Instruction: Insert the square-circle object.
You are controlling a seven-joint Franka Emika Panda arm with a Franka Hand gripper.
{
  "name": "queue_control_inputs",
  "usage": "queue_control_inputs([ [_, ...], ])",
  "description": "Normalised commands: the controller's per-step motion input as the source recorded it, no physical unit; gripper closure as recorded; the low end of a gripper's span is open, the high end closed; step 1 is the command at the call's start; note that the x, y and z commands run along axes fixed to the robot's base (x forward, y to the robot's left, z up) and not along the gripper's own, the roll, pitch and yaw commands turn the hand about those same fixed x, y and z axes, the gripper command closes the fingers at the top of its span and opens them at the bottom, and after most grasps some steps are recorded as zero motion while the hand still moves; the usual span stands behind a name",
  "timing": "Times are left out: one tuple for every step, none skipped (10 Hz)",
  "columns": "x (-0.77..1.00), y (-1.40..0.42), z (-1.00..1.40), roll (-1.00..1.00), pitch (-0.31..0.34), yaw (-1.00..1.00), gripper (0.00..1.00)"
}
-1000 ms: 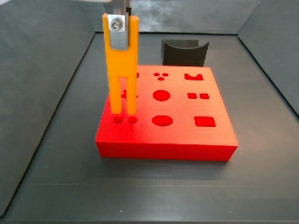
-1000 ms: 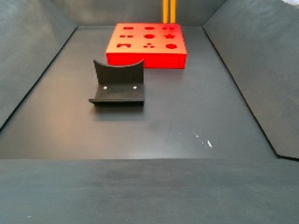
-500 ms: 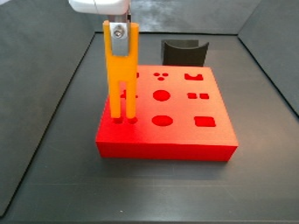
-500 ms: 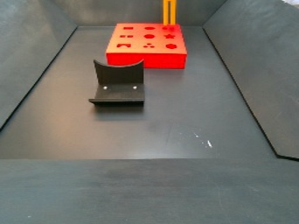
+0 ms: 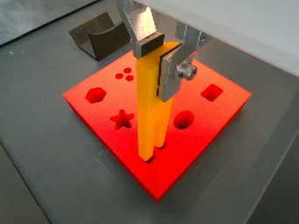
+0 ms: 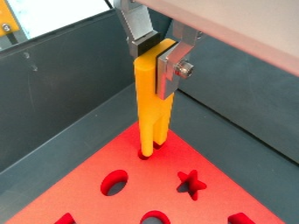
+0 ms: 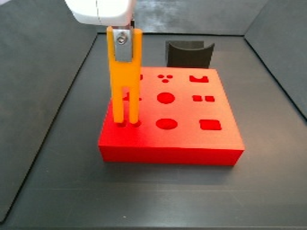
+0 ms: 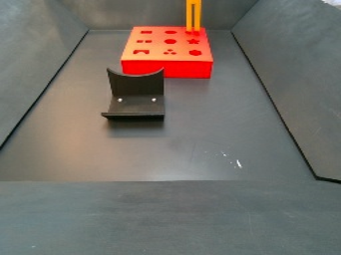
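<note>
While the red block (image 7: 171,121) lies flat on the dark counter (image 8: 186,169), we see the square-circle object (image 7: 125,76) standing upright at its corner, the two prongs reaching down to the mouths of holes in the block's top face. The prongs are not yet in the holes — in a wrist view (image 6: 152,150) both prong tips show at the holes' mouths. The claw (image 5: 162,54) is above the block, at the bar's upper end, its silver fingers (image 6: 172,68) pressed against opposite sides of the bar, so it grips the square-circle object. The other shaped holes in the block hold nothing. In a side view the bar (image 8: 194,14) is cut off by the frame's upper edge. Beyond the block stands the dark grey curved holder (image 7: 188,52) — well apart from it, with nothing in its hollow.
</note>
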Motion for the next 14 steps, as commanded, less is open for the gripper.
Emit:
queue_control_inputs([
  [0.10,-0.07,-0.11,0.16,0.000,0.00,1.00],
  [0.15,-0.13,-0.14,0.13,-0.004,0.00,1.00],
  [0.12,-0.12,-0.19,0.07,-0.029,0.00,1.00],
  [0.17,-0.06,-0.22,0.00,-0.067,0.00,1.00],
  [0.19,0.00,-0.29,0.02,-0.051,0.00,1.00],
  [0.05,0.00,-0.27,0.02,-0.029,0.00,1.00],
  [-0.10,0.01,-0.21,0.00,-0.001,-0.07,1.00],
  [0.00,0.01,-0.24,-0.01,-0.009,-0.06,1.00],
  [0.00,0.03,-0.47,-0.10,-0.036,-0.06,1.00],
  [0.01,0.01,-0.57,-0.11,-0.016,-0.07,1.00],
  [0.04,0.00,-0.67,-0.12,0.000,-0.10,1.00],
  [0.08,0.00,-0.70,-0.10,0.001,-0.09,1.00],
  [0.06,0.00,-0.59,-0.06,0.000,-0.09,1.00],
  [0.05,0.00,-0.49,0.00,0.000,-0.09,1.00],
])
